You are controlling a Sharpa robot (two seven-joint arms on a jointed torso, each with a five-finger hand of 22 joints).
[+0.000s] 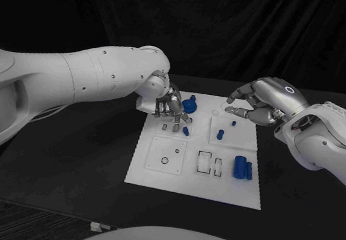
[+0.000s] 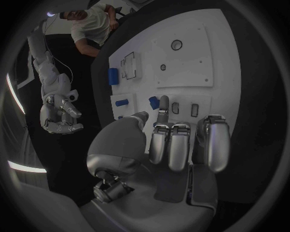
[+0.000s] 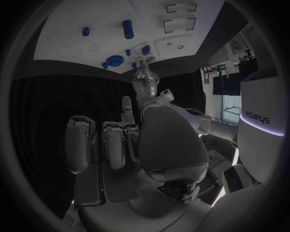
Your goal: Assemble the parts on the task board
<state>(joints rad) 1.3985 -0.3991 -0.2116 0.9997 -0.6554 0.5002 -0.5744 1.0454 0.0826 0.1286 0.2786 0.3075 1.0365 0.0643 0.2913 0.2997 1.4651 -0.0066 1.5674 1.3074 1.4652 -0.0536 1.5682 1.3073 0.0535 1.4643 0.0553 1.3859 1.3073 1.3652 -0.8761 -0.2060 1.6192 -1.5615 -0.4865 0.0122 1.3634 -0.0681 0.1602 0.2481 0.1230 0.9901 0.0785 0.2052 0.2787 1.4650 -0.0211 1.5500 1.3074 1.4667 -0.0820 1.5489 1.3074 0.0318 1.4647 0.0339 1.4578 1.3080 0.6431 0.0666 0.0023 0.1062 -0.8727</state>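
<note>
White task board (image 1: 152,172) lies in the middle of the black table (image 1: 70,160), bearing several blue parts.

Head view: the left hand (image 1: 171,109) is lowered over the board's far left corner, fingers pointing down among the small pieces there; whether it grips one cannot be told from this view. The right hand (image 1: 263,103) hovers above the far right edge of the board, fingers curled loosely and apart, nothing in them.

Left wrist view: the left hand (image 2: 175,140) has its fingers extended side by side toward the board (image 2: 224,58), and a fingertip (image 2: 164,102) lies just beside a small blue part (image 2: 154,102); no part sits inside the grasp, though the hand is closed.

Right wrist view: the right hand (image 3: 121,140) is seen from behind with fingers bent and nothing between them, well apart from the board (image 3: 60,29); the left hand (image 3: 144,79) appears beyond it at the board's edge.

Parts: a large blue cylinder (image 1: 240,167) lies on its side near the right edge; a round blue knob-like part (image 1: 190,105) stands just beside the left hand; a small blue peg (image 1: 220,134) stands near the centre. Shallow rectangular and round recesses mark the board's near half. The left hand and forearm hide part of the far left corner.
</note>
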